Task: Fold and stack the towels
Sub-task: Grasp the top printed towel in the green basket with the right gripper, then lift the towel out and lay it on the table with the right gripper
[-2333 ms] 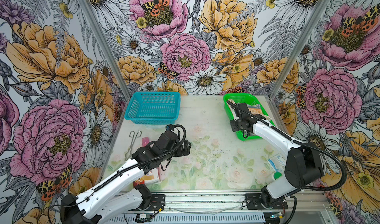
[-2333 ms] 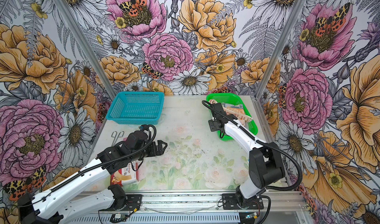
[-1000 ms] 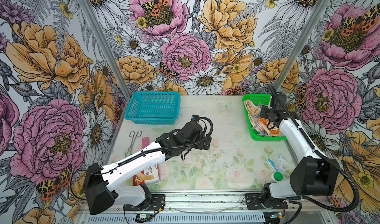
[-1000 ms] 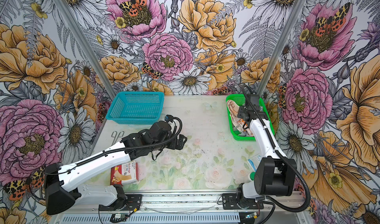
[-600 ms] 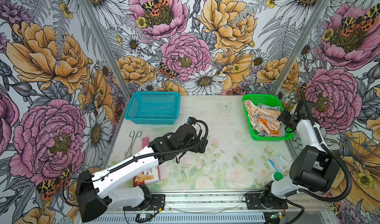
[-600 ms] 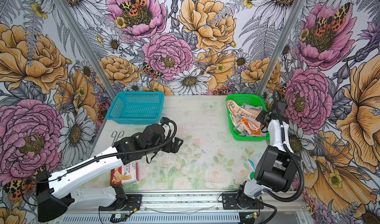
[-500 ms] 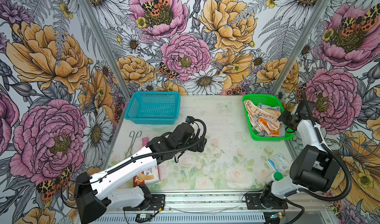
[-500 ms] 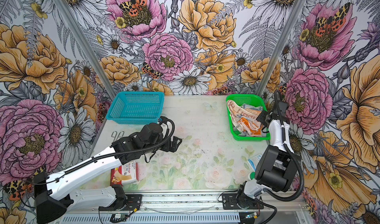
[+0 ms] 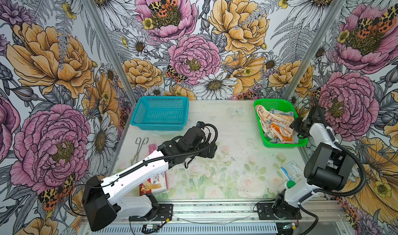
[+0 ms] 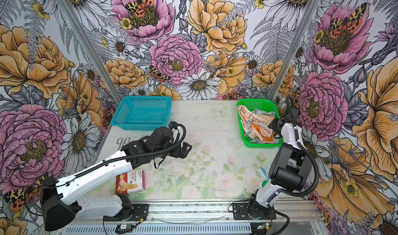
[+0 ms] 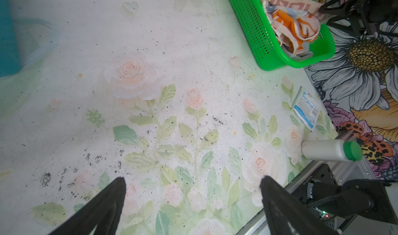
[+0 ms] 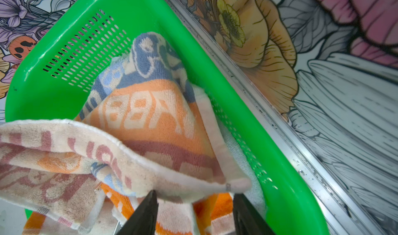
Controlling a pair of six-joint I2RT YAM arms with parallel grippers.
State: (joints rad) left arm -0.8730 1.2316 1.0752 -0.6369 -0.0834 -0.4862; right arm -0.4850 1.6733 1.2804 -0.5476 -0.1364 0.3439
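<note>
Three towels [image 9: 277, 124]: lying crumpled in the green basket [image 9: 280, 145], 2 o'clock on the table [image 9: 234, 134] — none folded.
Change: right gripper [image 12: 195, 193] is backing to the basket's 3 o'clock rim; pick is restarting.
Right jaws: half open over floppy terry, nothing evidently gripped.
Left gripper [image 11: 192, 179]: hanging wide open, empty.
Basket: rigid perforated plastic.

Bright, even light, faint shadows, mostly sharp focus.

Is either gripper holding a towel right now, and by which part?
Left gripper: open, holding nothing. Right gripper: jaws apart against the towels in the green basket; whether they grip any cannot be told.
</note>
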